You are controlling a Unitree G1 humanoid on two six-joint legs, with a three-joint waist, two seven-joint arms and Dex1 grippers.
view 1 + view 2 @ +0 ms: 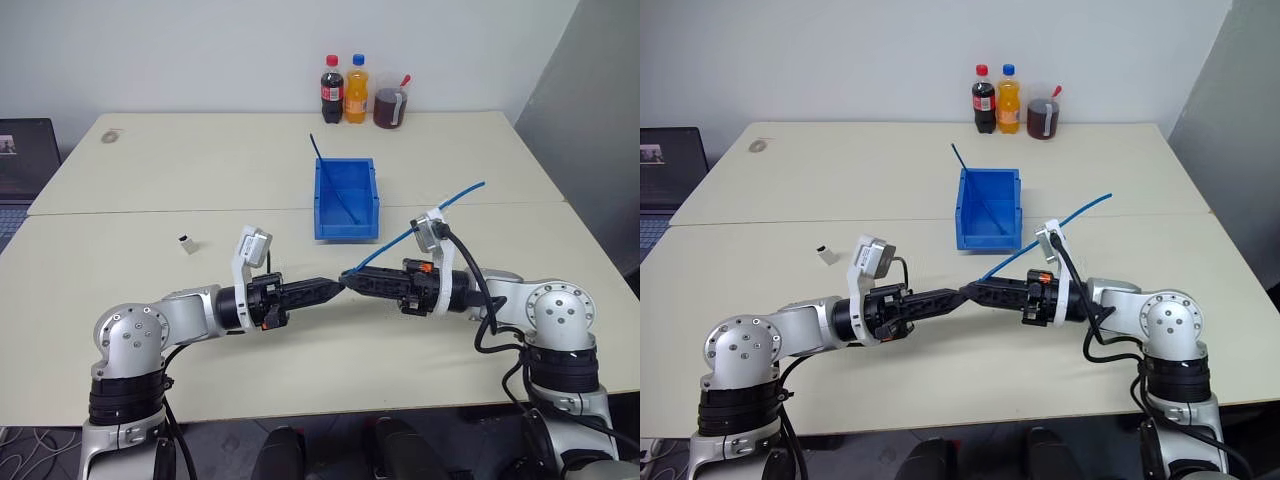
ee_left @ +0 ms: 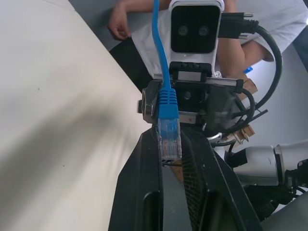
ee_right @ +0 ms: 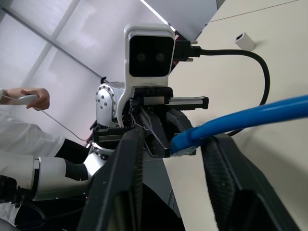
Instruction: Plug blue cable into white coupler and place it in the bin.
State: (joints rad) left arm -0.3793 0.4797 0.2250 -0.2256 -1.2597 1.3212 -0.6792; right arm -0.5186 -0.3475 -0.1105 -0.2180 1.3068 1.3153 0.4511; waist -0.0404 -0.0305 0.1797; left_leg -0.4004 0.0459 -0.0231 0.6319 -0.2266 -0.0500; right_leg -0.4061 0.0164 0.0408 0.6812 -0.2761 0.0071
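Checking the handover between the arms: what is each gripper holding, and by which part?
The left gripper is shut on the blue cable at its plug end. The right gripper's fingers flank that plug; its grip cannot be told.

No text is showing clearly enough to read. The red label on the dark cola bottle (image 1: 332, 88) is carrying white lettering, but it is too small to make out.
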